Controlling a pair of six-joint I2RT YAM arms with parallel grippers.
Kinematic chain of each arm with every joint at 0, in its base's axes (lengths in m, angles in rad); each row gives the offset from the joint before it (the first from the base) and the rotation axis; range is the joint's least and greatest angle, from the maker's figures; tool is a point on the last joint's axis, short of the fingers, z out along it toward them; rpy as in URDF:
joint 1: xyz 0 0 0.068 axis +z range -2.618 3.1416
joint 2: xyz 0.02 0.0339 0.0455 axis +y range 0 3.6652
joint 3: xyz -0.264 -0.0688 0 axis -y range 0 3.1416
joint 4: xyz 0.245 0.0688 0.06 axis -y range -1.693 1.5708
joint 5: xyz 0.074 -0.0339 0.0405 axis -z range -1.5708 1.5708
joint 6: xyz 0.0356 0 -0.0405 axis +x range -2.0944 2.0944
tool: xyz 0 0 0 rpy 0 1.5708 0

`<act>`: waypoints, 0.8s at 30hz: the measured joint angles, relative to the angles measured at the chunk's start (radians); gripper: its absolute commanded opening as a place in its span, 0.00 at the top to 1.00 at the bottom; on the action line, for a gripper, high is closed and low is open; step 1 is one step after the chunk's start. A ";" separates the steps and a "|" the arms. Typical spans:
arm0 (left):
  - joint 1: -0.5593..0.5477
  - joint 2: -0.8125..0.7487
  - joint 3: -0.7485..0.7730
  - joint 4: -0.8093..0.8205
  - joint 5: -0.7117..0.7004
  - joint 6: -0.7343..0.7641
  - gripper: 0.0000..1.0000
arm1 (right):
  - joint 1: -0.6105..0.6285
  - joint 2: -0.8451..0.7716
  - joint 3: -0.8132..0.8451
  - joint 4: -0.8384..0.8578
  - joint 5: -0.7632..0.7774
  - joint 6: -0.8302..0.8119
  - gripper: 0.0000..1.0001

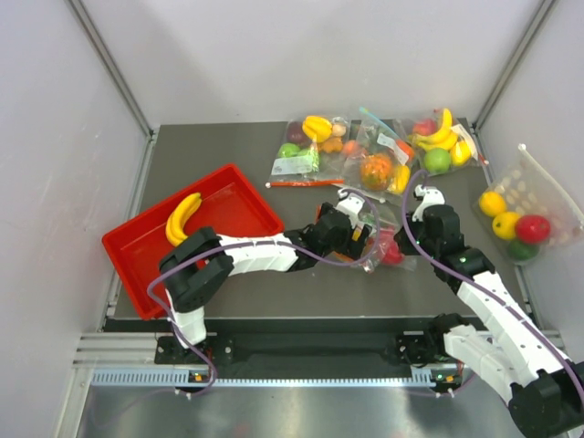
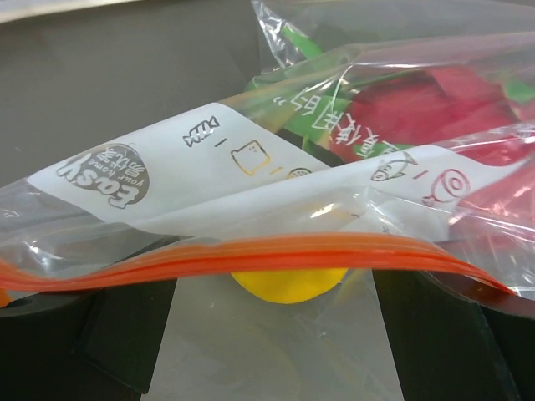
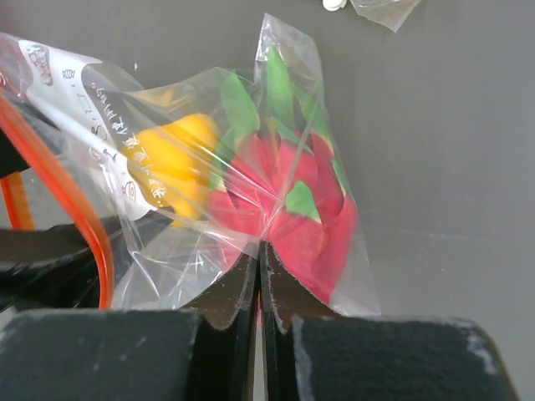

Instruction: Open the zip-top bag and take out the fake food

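Grey tabletop [image 1: 219, 146]; zip-top bag [image 2: 209, 159] between wide left tool [image 2: 276, 334], clamped right tool [image 3: 261, 276]

Zip-top bag [image 2: 100, 213], white label panel [image 2: 251, 180], all print upside down in the left wrist view:
- Grey round logo [image 2: 104, 175]: "Easy", with "your home" beneath; small Chinese characters beside it, not legible.
- Outline pictograms: bread slice [image 2: 249, 157], fish [image 2: 393, 167].
- Short outline lettering [image 2: 203, 129]: uncertain.
- White Chinese characters [image 2: 326, 113] on the clear plastic: not legible.

Right wrist view: same panel, print too small.
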 measured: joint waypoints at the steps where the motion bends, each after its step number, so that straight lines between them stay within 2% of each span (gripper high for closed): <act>1: 0.003 0.008 0.001 0.003 0.004 0.000 0.01 | 0.000 0.000 0.000 0.000 -0.003 0.000 1.00; 11: 0.006 0.082 0.018 0.047 0.048 -0.006 0.01 | 0.000 0.006 0.000 -0.003 -0.022 -0.001 1.00; 14: 0.006 0.098 0.024 0.050 0.056 -0.007 0.06 | 0.000 0.011 0.000 -0.003 -0.023 -0.001 1.00; 15: 0.006 0.101 0.025 0.051 0.060 -0.007 0.09 | 0.000 0.012 0.000 -0.003 -0.023 -0.001 1.00; 16: 0.006 0.105 0.024 0.051 0.066 -0.007 0.21 | 0.000 0.015 0.000 -0.003 -0.025 -0.001 1.00; 17: 0.007 0.105 0.024 0.050 0.071 -0.011 0.28 | 0.000 0.017 -0.001 -0.003 -0.026 -0.001 1.00; 18: 0.007 0.105 0.024 0.050 0.076 -0.007 0.41 | 0.000 0.020 -0.003 -0.001 -0.026 -0.001 1.00; 22: 0.007 0.104 0.021 0.053 0.092 -0.002 0.63 | 0.000 0.037 -0.013 0.006 -0.026 -0.001 1.00; 24: 0.007 0.100 0.013 0.056 0.100 0.002 0.66 | 0.000 0.049 -0.014 0.010 -0.026 -0.001 1.00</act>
